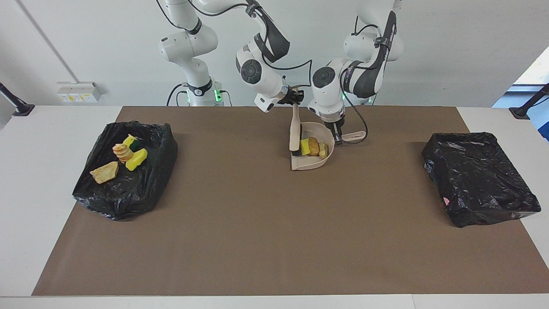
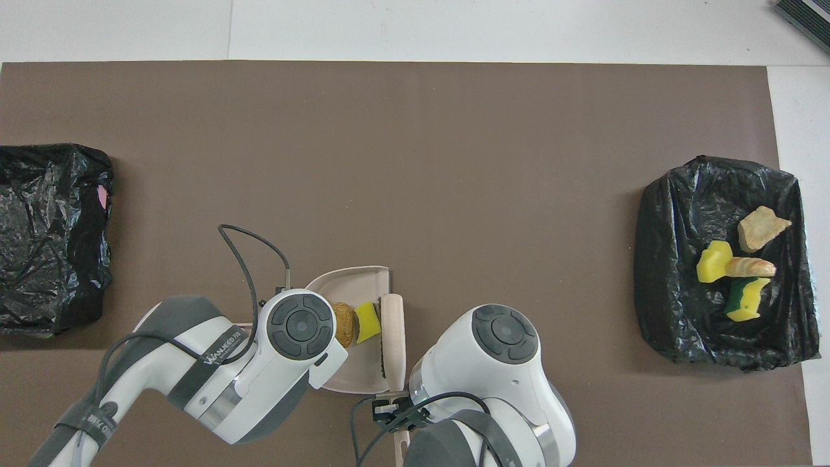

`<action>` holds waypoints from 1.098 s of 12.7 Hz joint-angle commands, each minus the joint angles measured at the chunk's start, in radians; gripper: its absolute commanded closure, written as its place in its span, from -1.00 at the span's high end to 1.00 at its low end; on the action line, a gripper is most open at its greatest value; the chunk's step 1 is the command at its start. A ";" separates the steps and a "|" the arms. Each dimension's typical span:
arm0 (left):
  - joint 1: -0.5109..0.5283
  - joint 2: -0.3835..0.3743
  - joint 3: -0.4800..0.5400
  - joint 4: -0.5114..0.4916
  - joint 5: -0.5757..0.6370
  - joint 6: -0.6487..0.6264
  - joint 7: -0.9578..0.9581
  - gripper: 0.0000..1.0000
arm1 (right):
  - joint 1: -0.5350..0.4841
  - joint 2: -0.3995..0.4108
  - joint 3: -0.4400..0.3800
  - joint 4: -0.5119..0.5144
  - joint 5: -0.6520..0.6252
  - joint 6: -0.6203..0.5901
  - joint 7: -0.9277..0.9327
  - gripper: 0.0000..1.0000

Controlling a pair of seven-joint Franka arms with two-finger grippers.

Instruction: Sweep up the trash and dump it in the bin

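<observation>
Trash scraps (image 1: pixel 314 147) in dustpan (image 1: pixel 309 163), beside left gripper (image 1: pixel 338 136)

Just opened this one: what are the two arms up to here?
The right gripper is shut on the brush, whose bristles rest in the beige dustpan. The left gripper is shut on the dustpan's handle. Three foam scraps lie in the pan. Four more scraps already lie in the black-lined bin at the right arm's end; the other bin holds none that show.
</observation>
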 commanded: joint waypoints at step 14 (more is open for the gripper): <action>0.010 -0.039 0.230 0.077 -0.007 -0.017 0.171 -1.00 | 0.018 -0.080 0.015 -0.010 -0.197 -0.082 0.276 -1.00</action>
